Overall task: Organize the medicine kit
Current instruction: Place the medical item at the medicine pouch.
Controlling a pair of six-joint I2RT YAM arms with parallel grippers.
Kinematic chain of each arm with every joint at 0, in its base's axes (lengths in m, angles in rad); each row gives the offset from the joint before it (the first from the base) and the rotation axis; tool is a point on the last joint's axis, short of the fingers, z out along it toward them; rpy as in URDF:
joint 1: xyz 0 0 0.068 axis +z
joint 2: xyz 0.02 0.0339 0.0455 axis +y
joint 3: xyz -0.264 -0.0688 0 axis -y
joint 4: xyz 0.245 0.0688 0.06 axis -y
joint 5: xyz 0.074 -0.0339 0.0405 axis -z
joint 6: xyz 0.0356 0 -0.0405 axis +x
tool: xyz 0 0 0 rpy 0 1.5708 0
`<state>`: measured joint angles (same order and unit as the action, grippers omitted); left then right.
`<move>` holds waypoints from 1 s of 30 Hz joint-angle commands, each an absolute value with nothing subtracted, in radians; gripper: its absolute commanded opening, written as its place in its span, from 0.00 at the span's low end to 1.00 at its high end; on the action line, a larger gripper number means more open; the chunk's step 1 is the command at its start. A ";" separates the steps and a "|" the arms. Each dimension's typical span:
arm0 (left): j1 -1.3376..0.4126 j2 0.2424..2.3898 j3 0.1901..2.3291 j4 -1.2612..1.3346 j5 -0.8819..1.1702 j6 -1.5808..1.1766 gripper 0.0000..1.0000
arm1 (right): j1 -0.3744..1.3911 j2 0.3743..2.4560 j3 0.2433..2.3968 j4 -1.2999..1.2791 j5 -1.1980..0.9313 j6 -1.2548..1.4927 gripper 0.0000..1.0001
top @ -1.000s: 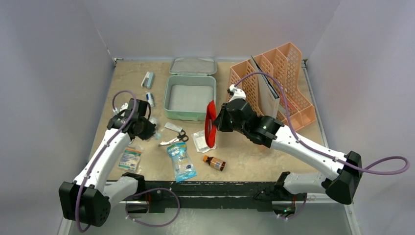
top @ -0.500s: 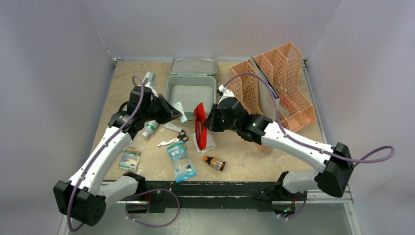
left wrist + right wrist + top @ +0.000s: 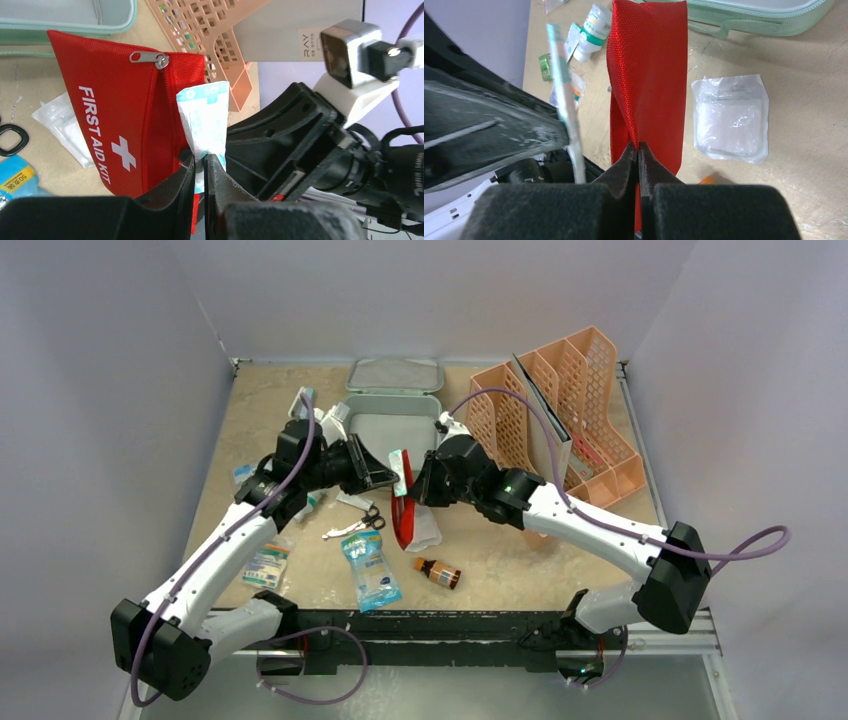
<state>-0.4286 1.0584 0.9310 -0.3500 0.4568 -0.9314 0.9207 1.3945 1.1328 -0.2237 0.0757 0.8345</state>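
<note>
kit (image 3: 385, 435): mint-green box, open, flat on the table (image 3: 500, 560); it sits just beyond both hands, on their far side.
lid (image 3: 395, 373): lies flat behind the kit, against its far edge, farthest from the hands.
left hand (image 3: 200, 165): fingers together, clamped on the lower end of a packet (image 3: 205, 115); it hangs above the table near the kit's front edge.
packet: thin, white and light blue, standing up out of the left hand, just beside the pouch (image 3: 120, 125); I cannot tell whether the two touch.
right hand (image 3: 638, 150): fingers pressed together on one edge of the pouch's red cloth, close to the left hand and facing it.
pouch: red, marked "FIRST AID KIT" with a white cross, held on edge between the two hands, zip pull at the top.
gauze (image 3: 731, 117): clear wrapper flat on the table, below the right hand, beside the pouch.
scissors (image 3: 362, 520): black-handled, on the table under the left hand.
white bottle (image 3: 591, 32): on its side beneath the left arm.
brown bottle (image 3: 438, 572): on its side, nearer the arm bases than the right hand.
blue pack (image 3: 370, 570): flat, on the near side of the left hand.
rack (image 3: 560, 400): peach mesh, to the right of the right hand, beyond its arm.
</note>
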 commanded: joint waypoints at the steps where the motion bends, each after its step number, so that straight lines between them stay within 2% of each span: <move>1: -0.433 1.086 0.889 -0.270 0.525 -0.910 0.10 | 0.918 1.393 1.188 -0.180 0.048 0.858 0.00; 14: -0.434 1.138 0.919 -0.453 0.358 -0.776 0.09 | 0.920 1.394 1.185 -0.156 0.012 0.866 0.00; 20: -0.434 1.170 0.955 -0.487 0.431 -0.749 0.10 | 0.920 1.402 1.175 -0.144 0.002 0.871 0.00; 26: -0.434 1.112 0.947 -0.411 0.534 -0.763 0.17 | 0.920 1.403 1.180 -0.155 0.007 0.863 0.00; 30: -0.434 1.091 0.969 -0.424 0.570 -0.757 0.30 | 0.920 1.397 1.176 -0.159 0.010 0.865 0.00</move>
<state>-0.4290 1.1347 0.9138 -0.4576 0.4995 -0.7811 0.9211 1.4071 1.1439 -0.1947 0.0090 0.8562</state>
